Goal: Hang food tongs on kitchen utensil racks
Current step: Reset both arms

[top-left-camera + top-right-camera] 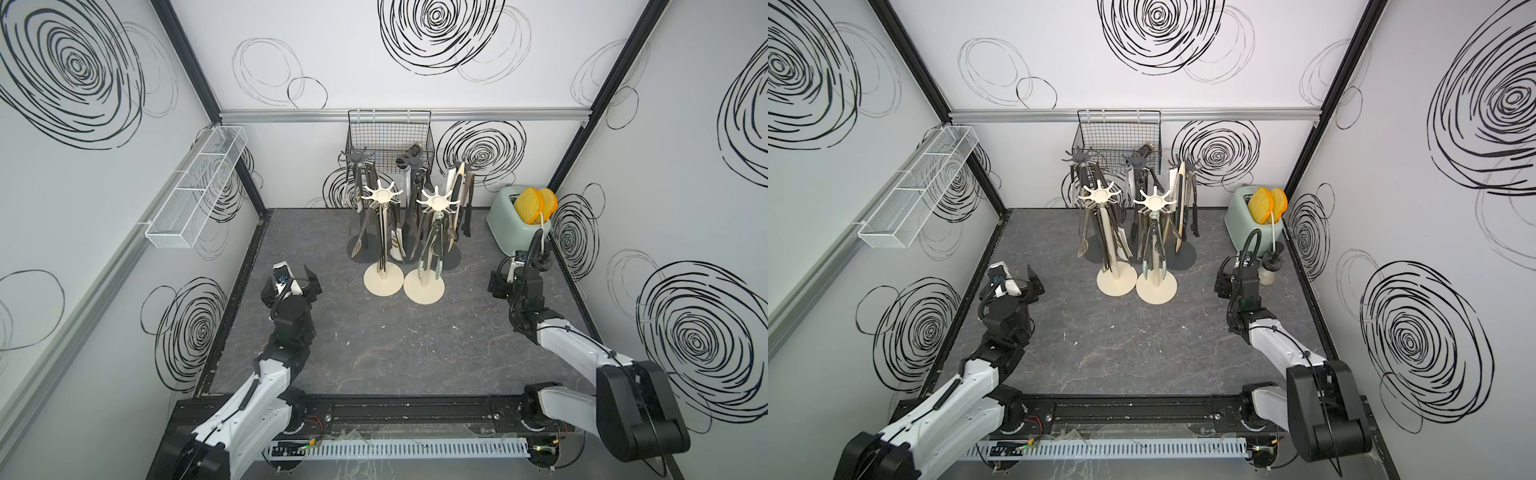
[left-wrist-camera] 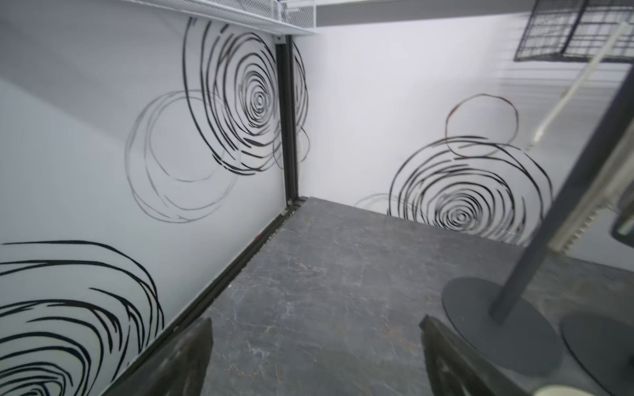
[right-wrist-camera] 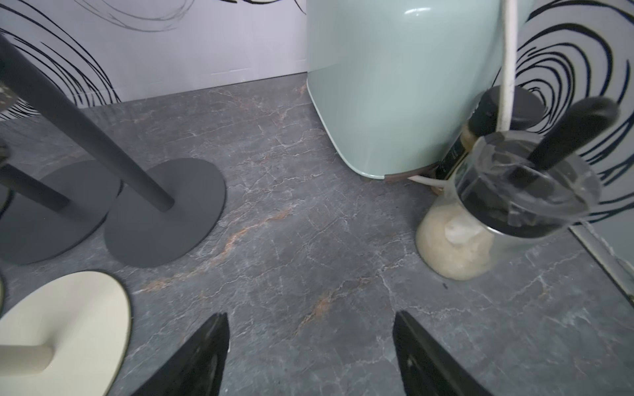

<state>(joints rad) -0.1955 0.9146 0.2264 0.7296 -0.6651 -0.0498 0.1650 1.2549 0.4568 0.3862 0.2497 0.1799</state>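
Left gripper [image 2: 315, 325], right gripper [image 3: 310, 319] wide, empty; tongs [image 1: 428, 245] on racks [image 1: 434, 203] ahead.
Tongs likely light, stiff, slick steel; pinch both arms mid-length.

Your two top views hang high over the near edge, looking down at the whole desk [image 1: 374, 353]; they share nearly everything. Your left wrist view sits low behind the left end effector [image 2: 316, 320], facing the corner [image 2: 288, 199] ahead of it. Your right wrist view sits low behind the right end effector [image 3: 311, 313], with the toaster [image 3: 394, 85] close ahead. Both wrist views catch dark rack bases [image 2: 521, 343].
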